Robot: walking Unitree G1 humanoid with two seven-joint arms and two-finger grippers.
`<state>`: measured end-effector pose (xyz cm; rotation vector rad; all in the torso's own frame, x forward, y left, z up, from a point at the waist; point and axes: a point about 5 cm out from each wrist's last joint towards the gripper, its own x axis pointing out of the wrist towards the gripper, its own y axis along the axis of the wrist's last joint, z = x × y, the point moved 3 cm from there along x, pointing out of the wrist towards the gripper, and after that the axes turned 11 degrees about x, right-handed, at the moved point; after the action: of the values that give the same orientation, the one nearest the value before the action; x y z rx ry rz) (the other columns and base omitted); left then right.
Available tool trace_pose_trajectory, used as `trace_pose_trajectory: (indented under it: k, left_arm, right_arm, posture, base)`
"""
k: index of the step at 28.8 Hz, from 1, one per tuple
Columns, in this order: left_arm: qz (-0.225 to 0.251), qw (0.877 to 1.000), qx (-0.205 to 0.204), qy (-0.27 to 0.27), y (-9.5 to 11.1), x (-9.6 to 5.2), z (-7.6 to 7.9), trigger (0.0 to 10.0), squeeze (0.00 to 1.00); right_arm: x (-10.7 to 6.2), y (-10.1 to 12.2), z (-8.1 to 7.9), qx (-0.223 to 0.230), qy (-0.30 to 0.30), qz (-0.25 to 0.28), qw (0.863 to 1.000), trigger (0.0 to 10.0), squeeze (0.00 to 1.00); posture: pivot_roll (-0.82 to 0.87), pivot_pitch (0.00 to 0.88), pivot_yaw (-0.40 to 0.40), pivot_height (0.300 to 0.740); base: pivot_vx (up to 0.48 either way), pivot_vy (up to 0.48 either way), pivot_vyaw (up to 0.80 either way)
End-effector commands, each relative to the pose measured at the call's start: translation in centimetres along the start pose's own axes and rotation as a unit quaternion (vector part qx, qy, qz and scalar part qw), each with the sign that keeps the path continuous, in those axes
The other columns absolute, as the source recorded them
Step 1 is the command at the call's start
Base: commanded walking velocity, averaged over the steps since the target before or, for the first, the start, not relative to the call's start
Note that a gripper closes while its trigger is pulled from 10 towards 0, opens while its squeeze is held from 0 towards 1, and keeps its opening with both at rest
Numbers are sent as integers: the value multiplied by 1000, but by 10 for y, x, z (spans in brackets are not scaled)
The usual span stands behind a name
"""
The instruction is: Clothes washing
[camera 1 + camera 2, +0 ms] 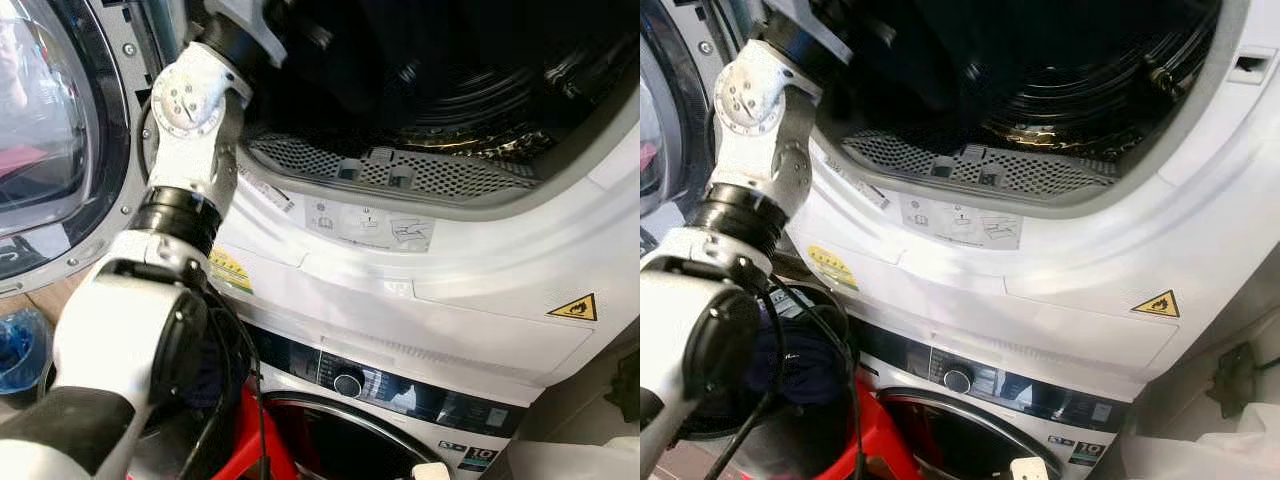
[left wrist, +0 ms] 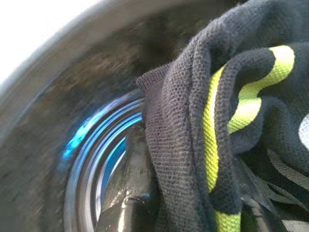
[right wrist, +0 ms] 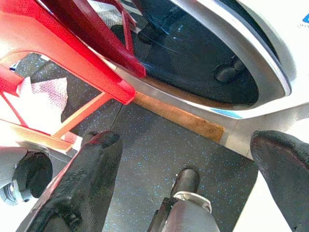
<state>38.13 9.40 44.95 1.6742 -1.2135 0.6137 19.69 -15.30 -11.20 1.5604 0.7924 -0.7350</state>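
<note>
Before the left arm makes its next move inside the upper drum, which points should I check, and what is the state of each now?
1. Upper machine door swung open: ok.
2. Left arm reaches into the upper drum: ok.
3. Left gripper holds the black garment with yellow stripes, draped over one finger: ok, though how firm the grip is, cannot tell.
4. Garment free of the lint grille at the opening: cannot tell.
5. Right gripper open, holding nothing, low near the floor beside the red stool: ok.
6. Lower machine door state: cannot tell.
</note>
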Motion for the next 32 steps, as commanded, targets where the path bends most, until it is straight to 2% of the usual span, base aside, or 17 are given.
trace_pose_trajectory:
  k: [1,2,3,4,5,6,9,12,13,15,17,20,22,25,26,30,32]
  left_arm:
    - [-47,998,-42,0,-11,6,-4,0,0]
    - [-82,993,-85,-17,-22,5,3,0,0]
    - [-146,984,-91,-48,-40,-1,16,9961,0]
    - [-146,984,-91,-48,-40,-1,16,9961,0]
    - [-166,981,-77,-58,-45,-4,20,10000,0]
    - [-197,974,-76,-86,-55,-11,30,10000,0]
    - [-206,969,-99,-89,-59,-14,36,10000,0]
    - [-216,966,-104,-96,-62,-15,41,10000,0]
    - [-220,965,-95,-108,-63,-16,44,10000,0]
    - [-242,960,-51,-134,-67,-18,50,10000,0]
    - [-252,956,-36,-144,-69,-20,53,10000,0]
    - [-260,945,20,-199,-72,-23,66,10000,0]
    - [-259,939,42,-224,-72,-24,73,10000,0]
    - [-254,936,49,-237,-71,-24,77,10000,0]
    - [-249,935,54,-248,-70,-23,80,10000,976]
    - [-233,929,84,-274,-67,-23,87,10000,1000]
    - [-218,937,84,-259,-62,-18,84,10000,1000]
  right_arm:
    - [0,-4,-1,10,-2,-3,1000,10000,0]
    - [0,-4,-1,10,-2,-3,1000,10000,0]
    - [0,-3,-1,12,-3,-2,1000,10000,0]
    - [0,-3,-1,12,-3,-2,1000,10000,0]
    - [0,-3,-1,12,-4,-1,1000,10000,0]
    - [0,-2,-1,14,-4,0,1000,10000,0]
    - [0,-3,0,19,-6,1,1000,10000,0]
    - [-1,-7,1,21,-9,-3,1000,10000,0]
    - [-2,-8,1,22,-9,-4,1000,10000,0]
    - [-2,-11,2,24,-11,-6,1000,10000,0]
    - [-3,-13,2,25,-12,-7,1000,10000,0]
    - [-3,-14,3,28,-15,-8,999,10000,0]
    - [-3,-15,3,30,-17,-7,999,10000,0]
    - [-3,-15,3,31,-18,-7,999,10000,0]
    - [-3,-15,4,31,-19,-6,999,10000,0]
    - [-4,-16,5,32,-21,-6,999,10000,0]
    - [-3,-15,5,32,-22,-5,999,10000,0]
  posture:
    - [30,0,76,740]
    - [24,0,78,740]
    - [20,0,80,740]
    - [20,0,80,740]
    - [17,0,83,740]
    - [9,0,87,740]
    - [4,0,91,740]
    - [-1,0,94,740]
    - [-3,0,95,740]
    - [-8,0,101,740]
    - [-13,0,105,740]
    - [-26,0,110,740]
    - [-28,0,111,740]
    - [-35,0,114,740]
    - [-35,0,114,740]
    - [-35,0,115,740]
    - [-33,0,115,740]
  base:
    - [0,0,0]
    - [0,0,0]
    - [0,0,0]
    - [0,0,0]
    - [0,0,0]
    - [0,0,0]
    - [0,0,0]
    - [0,0,0]
    - [0,0,0]
    - [0,0,0]
    - [0,0,0]
    - [0,0,0]
    - [0,0,0]
    - [0,0,0]
    - [0,0,0]
    - [0,0,0]
    - [0,0,0]
